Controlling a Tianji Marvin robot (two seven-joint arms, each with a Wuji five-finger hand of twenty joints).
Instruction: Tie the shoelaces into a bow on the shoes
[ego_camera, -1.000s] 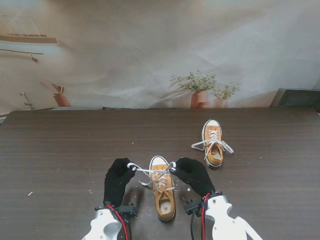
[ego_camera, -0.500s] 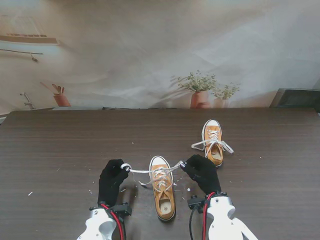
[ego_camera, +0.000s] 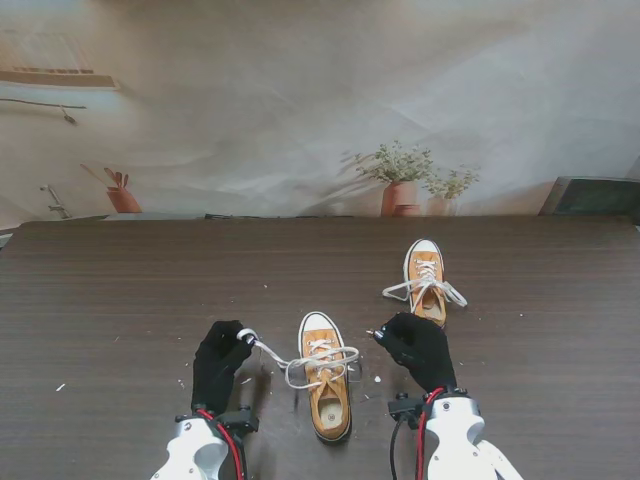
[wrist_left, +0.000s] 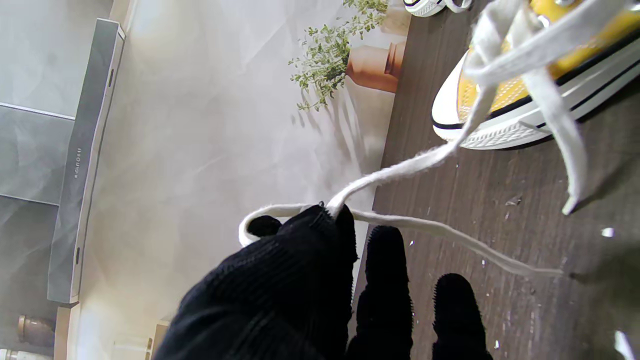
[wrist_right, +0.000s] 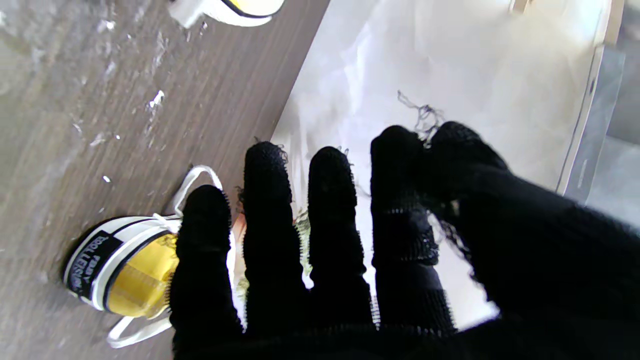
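Observation:
The near orange shoe (ego_camera: 328, 395) (wrist_left: 505, 95) lies between my two hands, toe pointing away from me. My left hand (ego_camera: 220, 365) (wrist_left: 290, 290) is shut on a loop of its white lace (ego_camera: 268, 349) (wrist_left: 400, 167), pinched between thumb and forefinger to the shoe's left. The rest of the lace hangs slack over the shoe's tongue. My right hand (ego_camera: 420, 352) (wrist_right: 350, 250) hovers right of the shoe with fingers stretched out and no lace in it. The far orange shoe (ego_camera: 427, 283) (wrist_right: 115, 280) sits beyond my right hand, its laces tied in a bow.
The dark wooden table (ego_camera: 130, 290) carries small white specks around the near shoe. A backdrop with potted plants (ego_camera: 400, 180) stands behind the table's far edge. A dark box (ego_camera: 590, 195) sits at the back right.
My right hand has let go of the lace and drawn away to the right. The lace, stretched taut between both hands before, now sags over the shoe. My left hand moved slightly left.

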